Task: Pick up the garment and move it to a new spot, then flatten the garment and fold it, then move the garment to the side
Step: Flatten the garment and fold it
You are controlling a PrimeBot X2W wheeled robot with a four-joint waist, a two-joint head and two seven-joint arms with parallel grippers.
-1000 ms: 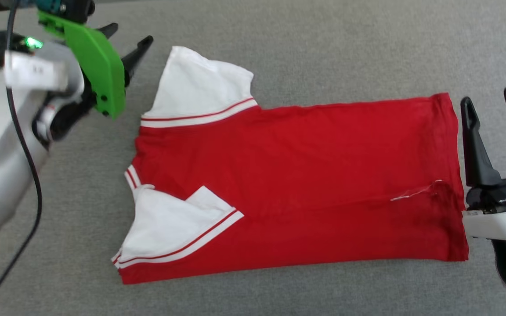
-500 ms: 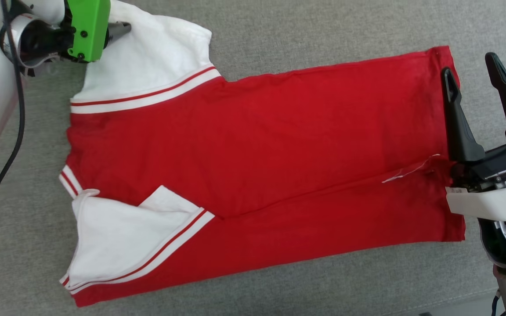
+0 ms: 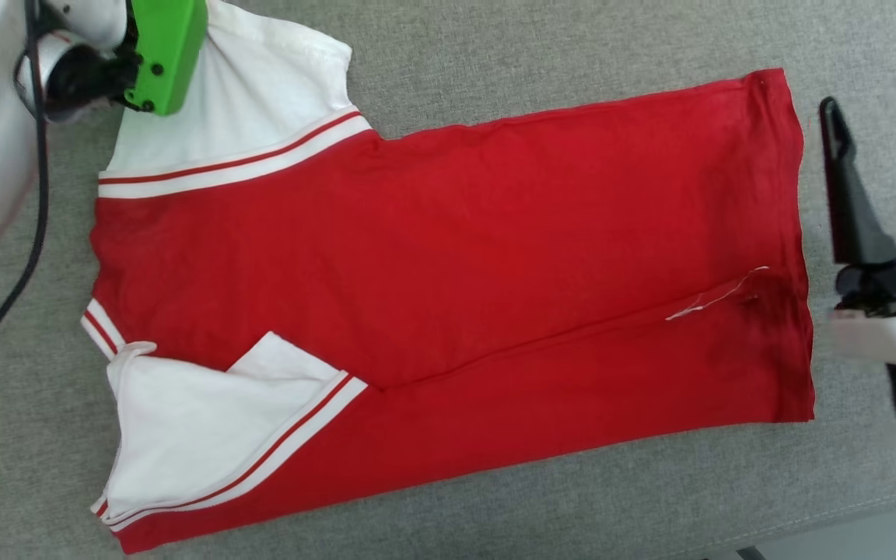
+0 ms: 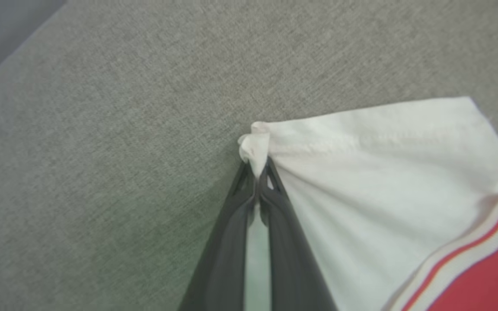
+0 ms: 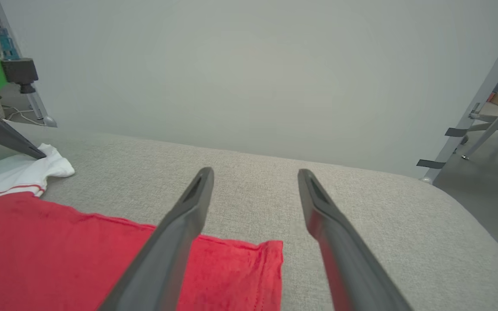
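At the left pincer (image 4: 257, 172), the garment (image 4: 383, 194) — its sleeve corner — sits pinched.

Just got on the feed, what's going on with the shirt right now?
The red garment lies spread on the grey fabric surface. One white sleeve is folded in over the body and the other sticks out. The left gripper is shut on the corner of that outstretched sleeve, pinching a bunch of white cloth. The right gripper is open beside the hem end, holding nothing. It looks like the folding stage, and the outer sleeve probably goes over next.
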